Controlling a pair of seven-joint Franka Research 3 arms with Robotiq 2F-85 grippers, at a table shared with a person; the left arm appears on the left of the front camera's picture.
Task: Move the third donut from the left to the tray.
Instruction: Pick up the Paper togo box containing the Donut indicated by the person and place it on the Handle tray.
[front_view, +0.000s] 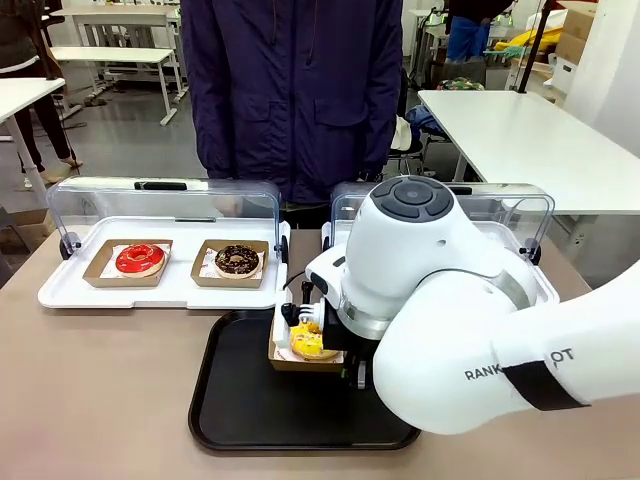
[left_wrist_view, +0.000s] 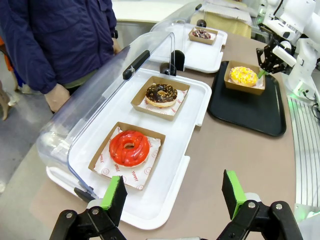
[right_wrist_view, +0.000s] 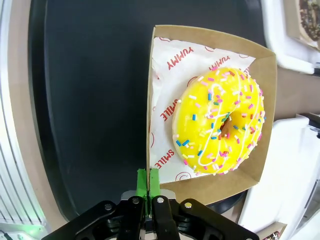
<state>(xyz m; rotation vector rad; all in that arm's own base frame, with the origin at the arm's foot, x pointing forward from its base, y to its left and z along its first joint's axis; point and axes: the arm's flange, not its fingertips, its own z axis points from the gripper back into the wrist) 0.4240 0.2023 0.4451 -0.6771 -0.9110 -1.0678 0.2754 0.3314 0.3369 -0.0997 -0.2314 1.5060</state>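
The third donut from the left (right_wrist_view: 220, 120) has yellow icing with coloured sprinkles and lies in a brown cardboard holder (right_wrist_view: 200, 187). My right gripper (right_wrist_view: 148, 185) is shut on the holder's thin side wall. The holder is over the far part of the black tray (right_wrist_view: 90, 100); I cannot tell whether it rests on it. From the front, the donut (front_view: 312, 342) shows just under my right wrist, over the tray (front_view: 240, 400). In the left wrist view the donut (left_wrist_view: 243, 76) and tray (left_wrist_view: 250, 110) lie far off, and my left gripper (left_wrist_view: 173, 192) hangs open and holds nothing.
A white tray (front_view: 70, 290) with a raised clear lid holds a red-iced donut (front_view: 140, 259) and a chocolate donut (front_view: 237, 260). A second lidded white tray (front_view: 535, 270) stands behind my right arm, with a chocolate donut (left_wrist_view: 201, 34) in it. A person (front_view: 290, 90) stands at the far edge.
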